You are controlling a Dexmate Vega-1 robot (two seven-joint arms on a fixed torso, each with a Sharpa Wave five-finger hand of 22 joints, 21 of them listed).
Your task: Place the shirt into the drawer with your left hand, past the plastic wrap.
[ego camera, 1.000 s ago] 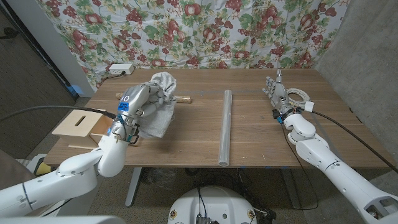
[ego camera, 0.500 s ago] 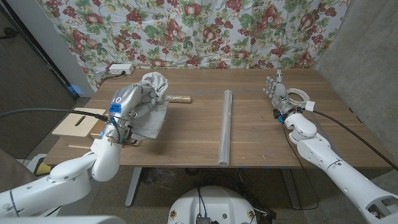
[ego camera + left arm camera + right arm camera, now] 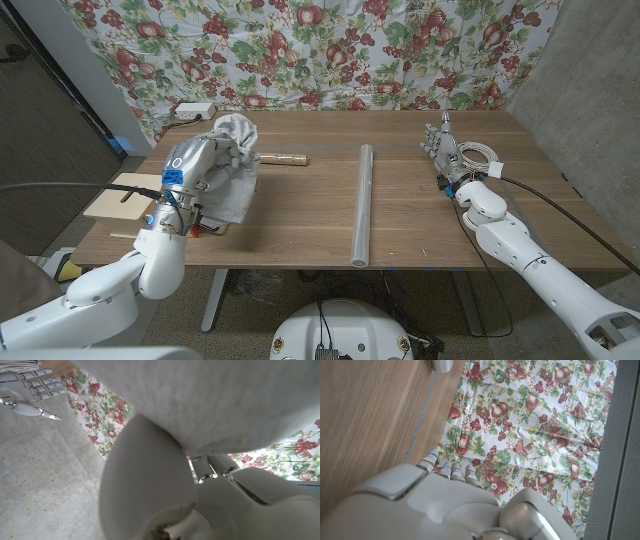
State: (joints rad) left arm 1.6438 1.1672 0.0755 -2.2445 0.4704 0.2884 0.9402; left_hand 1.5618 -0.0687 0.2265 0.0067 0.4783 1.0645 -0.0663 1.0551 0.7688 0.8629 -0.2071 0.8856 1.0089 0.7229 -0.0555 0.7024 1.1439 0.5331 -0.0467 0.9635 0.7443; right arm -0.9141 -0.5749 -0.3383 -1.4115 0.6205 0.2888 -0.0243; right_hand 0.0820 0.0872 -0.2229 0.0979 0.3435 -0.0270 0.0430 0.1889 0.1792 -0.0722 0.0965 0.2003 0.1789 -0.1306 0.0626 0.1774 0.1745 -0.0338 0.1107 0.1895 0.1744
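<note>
Shirt point(image 3: 232, 165), a grey bundle, is gripped by the left hand point(image 3: 205, 160) and is held above the table point(image 3: 420, 225) near its left edge, with the cloth hanging down from the fingers. Compared with one second ago, the bundle has been carried further toward that left edge, and it is now seen well apart from the plastic wrap point(image 3: 364, 205), the clear roll that lies across the middle of the table. The wooden drawer point(image 3: 120, 197), a flat box with a slot, sits at the left edge, just beside the arm. From this it is judged that the roll is already passed and that only the last part of the carry and the release are left. The right hand point(image 3: 444, 150) is kept near the right edge, on its edge, with the fingers straight and close together, and nothing is held in it.
</note>
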